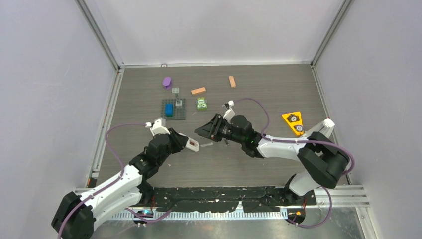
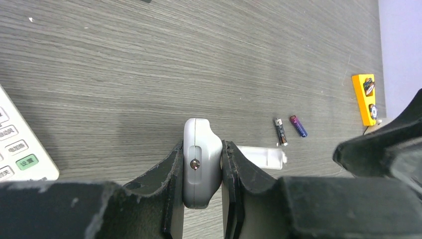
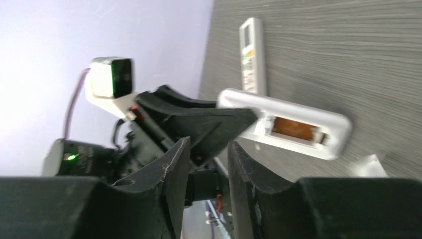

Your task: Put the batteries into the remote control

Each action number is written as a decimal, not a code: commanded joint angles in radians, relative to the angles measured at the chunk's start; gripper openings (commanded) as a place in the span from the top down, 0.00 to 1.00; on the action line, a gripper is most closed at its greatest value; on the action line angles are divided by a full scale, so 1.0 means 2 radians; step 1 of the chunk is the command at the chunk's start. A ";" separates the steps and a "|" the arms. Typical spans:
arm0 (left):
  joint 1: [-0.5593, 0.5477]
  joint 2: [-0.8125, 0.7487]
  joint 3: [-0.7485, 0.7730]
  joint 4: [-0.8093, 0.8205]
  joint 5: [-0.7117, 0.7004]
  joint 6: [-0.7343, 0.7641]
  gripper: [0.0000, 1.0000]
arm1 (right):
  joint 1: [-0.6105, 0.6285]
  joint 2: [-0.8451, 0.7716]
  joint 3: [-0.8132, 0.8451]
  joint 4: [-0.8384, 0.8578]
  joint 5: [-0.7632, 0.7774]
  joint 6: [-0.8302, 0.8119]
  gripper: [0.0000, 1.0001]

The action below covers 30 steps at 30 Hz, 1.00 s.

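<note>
The remote [image 2: 201, 130] is clamped in the left gripper [image 2: 202, 149]. Two batteries [image 2: 281, 132] are laid on the surface [image 2: 149, 59] right of it.

My left gripper [image 2: 202, 149] has the remote control [image 2: 202, 172] between its fingers, poking out ahead of the tips. Just right of that gripper, the battery cover [image 2: 261, 155] lies flat on the table [image 2: 149, 59]. Ahead-right of the cover, two lie side by side, not touching: left battery [image 2: 280, 132], right battery [image 2: 298, 126]. Further right, near the wall, triangular block [image 2: 366, 97]. Left of my left gripper, second remote [image 2: 20, 144] on the table. My right gripper [image 3: 209, 149] faces the left one from its right. The held remote's open compartment [image 3: 293, 128] sits ahead-right of its tips, second remote beyond that. Far ahead of both grippers: baseplate [image 1: 181, 114] with a brick [image 1: 169, 109] on it.
</note>
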 commanded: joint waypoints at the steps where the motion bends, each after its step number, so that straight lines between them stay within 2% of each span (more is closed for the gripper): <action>1: -0.004 -0.007 0.010 -0.115 -0.015 0.056 1.00 | -0.006 -0.044 0.009 -0.177 0.084 -0.060 0.59; 7: -0.003 -0.023 0.034 -0.125 -0.003 0.094 1.00 | -0.008 -0.080 0.024 -0.258 0.108 -0.138 0.53; 13: -0.003 -0.039 0.089 -0.150 0.063 0.175 1.00 | -0.008 -0.112 0.046 -0.280 0.059 -0.243 0.40; 14: -0.003 -0.041 0.099 -0.156 0.081 0.187 1.00 | -0.008 -0.117 0.047 -0.274 0.013 -0.276 0.39; 18: -0.003 -0.045 0.154 -0.195 0.178 0.237 1.00 | -0.008 -0.151 0.056 -0.270 -0.098 -0.365 0.27; 21: -0.003 -0.048 0.202 -0.223 0.253 0.262 1.00 | -0.008 -0.176 0.074 -0.309 -0.155 -0.420 0.18; 24: -0.003 -0.049 0.242 -0.240 0.313 0.279 1.00 | -0.008 -0.199 0.084 -0.318 -0.182 -0.448 0.16; 30: -0.003 -0.021 0.319 -0.251 0.479 0.299 1.00 | -0.008 -0.213 0.102 -0.307 -0.246 -0.471 0.15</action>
